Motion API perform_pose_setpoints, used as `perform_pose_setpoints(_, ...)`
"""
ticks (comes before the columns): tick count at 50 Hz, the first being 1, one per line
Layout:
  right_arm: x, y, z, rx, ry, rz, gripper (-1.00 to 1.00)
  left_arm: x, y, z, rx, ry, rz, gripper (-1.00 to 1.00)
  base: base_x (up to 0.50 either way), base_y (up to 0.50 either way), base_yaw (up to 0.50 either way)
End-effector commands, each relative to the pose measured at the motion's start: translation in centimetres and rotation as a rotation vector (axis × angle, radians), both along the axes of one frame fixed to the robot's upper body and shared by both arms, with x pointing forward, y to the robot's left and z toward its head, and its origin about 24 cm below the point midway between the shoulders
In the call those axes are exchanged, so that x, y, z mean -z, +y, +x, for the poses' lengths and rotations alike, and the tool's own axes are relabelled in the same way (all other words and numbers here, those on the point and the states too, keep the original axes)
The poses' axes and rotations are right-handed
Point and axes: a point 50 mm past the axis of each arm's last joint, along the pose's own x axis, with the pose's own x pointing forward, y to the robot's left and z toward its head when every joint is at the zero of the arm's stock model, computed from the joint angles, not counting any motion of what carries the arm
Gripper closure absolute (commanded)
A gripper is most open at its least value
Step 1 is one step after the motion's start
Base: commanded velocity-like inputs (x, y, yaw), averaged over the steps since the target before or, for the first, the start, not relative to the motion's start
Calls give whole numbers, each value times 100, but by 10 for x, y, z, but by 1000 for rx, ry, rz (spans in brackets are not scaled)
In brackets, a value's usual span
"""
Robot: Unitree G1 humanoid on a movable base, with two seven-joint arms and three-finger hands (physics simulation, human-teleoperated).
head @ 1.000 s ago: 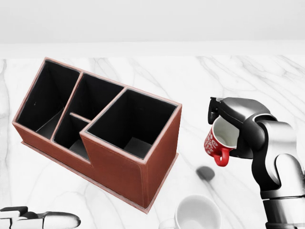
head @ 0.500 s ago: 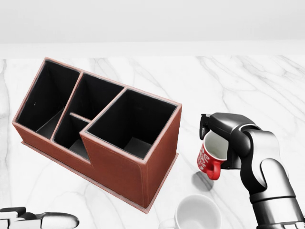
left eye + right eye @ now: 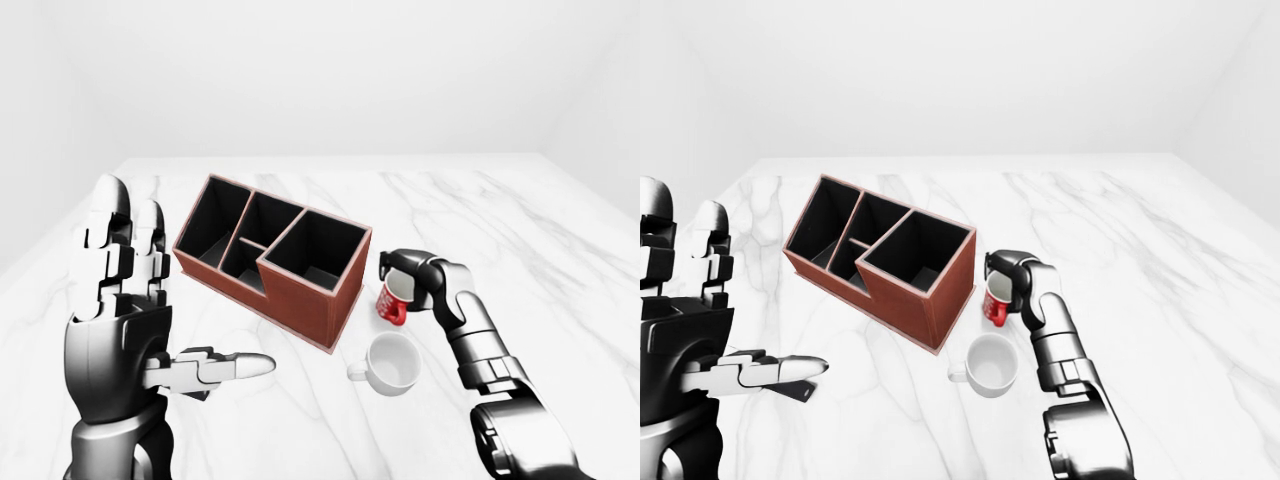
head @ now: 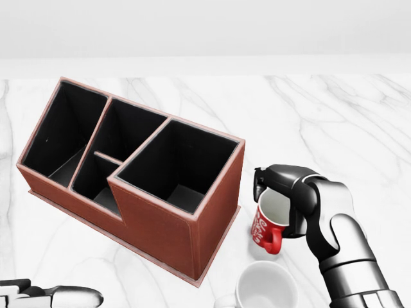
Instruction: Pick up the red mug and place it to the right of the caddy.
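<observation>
— What differs from a second ago?

— My right hand (image 4: 282, 202) has carried the red mug (image 4: 266, 228) down and leftward in the head view; it now sits just beside the caddy's right end, low over the surface (image 4: 334, 122), and the shadow spot that lay under it has gone. The caddy and white mug have not shifted.

— Left to right, what do you see?

— My left hand (image 3: 120, 300) is raised at the left, palm flat, fingers (image 3: 125, 235) close together and holding nothing. Then the caddy (image 4: 138, 173): a reddish-brown, leather-like box with black-lined rectangular compartments, the rightmost the tallest. Below its right corner stands a glossy white mug (image 4: 266, 289), upright. Then the red mug, white inside, white lettering outside, its handle pointing downward in the view, tilted. My right fingers close around its rim and body. I cannot tell whether its base touches the white veined marble.
</observation>
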Motion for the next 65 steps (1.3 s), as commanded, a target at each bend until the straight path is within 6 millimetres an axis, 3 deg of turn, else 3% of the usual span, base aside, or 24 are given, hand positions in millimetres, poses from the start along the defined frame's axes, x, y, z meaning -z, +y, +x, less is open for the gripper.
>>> perform_pose_setpoints(1, 8, 3, 2, 4, 21, 11, 100, -1, 0, -1, 0, -4, 0, -100, 0, 0, 0)
perform_pose_setpoints(30, 16, -7, 7, 48, 22, 34, 100, -2, -1, -3, 5, -11, 2, -100, 0, 0, 0)
perform_pose_setpoints(65, 29, -2, 21, 123, -67, 64, 100, -6, 0, -7, 6, -30, 5, -100, 0, 0, 0)
